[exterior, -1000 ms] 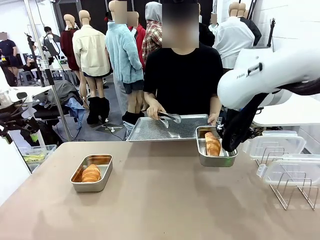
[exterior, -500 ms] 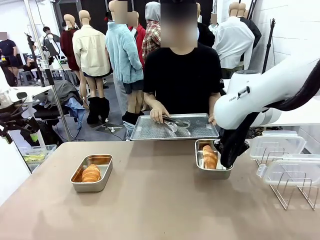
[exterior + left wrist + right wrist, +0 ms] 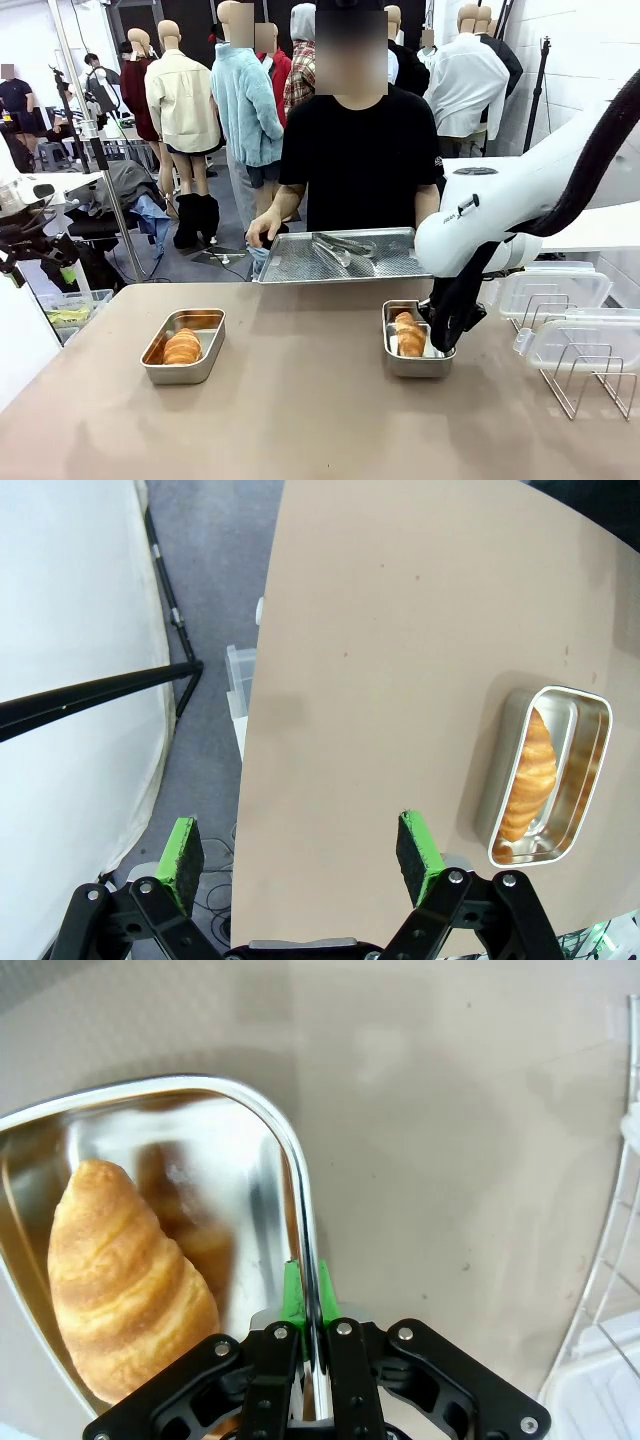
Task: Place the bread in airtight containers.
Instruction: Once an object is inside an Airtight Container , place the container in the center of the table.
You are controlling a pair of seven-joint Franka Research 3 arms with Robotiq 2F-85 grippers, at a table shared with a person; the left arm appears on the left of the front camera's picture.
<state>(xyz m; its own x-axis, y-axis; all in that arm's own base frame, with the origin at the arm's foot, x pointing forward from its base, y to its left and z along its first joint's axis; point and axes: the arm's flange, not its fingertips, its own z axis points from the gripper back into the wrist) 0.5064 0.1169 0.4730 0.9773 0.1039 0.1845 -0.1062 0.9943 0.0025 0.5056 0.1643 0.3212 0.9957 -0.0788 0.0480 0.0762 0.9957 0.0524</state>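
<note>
Bread: left roll [image 3: 182, 347] lies in the left tin [image 3: 178, 376] toward the table's left side; right roll [image 3: 409, 334] lies lengthwise in the right tin [image 3: 415, 367], right of centre. Both tins are open-topped. Right gripper [image 3: 303, 1285] is pressed together on the right tin's side wall, one green pad inside the rim and one outside, with the roll beside the pads but apart from them. Left gripper [image 3: 300, 845] is spread wide with nothing between the pads, hanging over the table [image 3: 400, 630] edge, the left tin well off to one side. Clear lids [image 3: 552, 291] and a wire rack [image 3: 585, 385] are at the table's right end, near the right tin. Beyond the tins, a perforated tray [image 3: 300, 262] is at the far edge with tongs [image 3: 340, 246] lying on it. A person in black stands behind it, one hand [image 3: 262, 232] at the tray's left corner.
</note>
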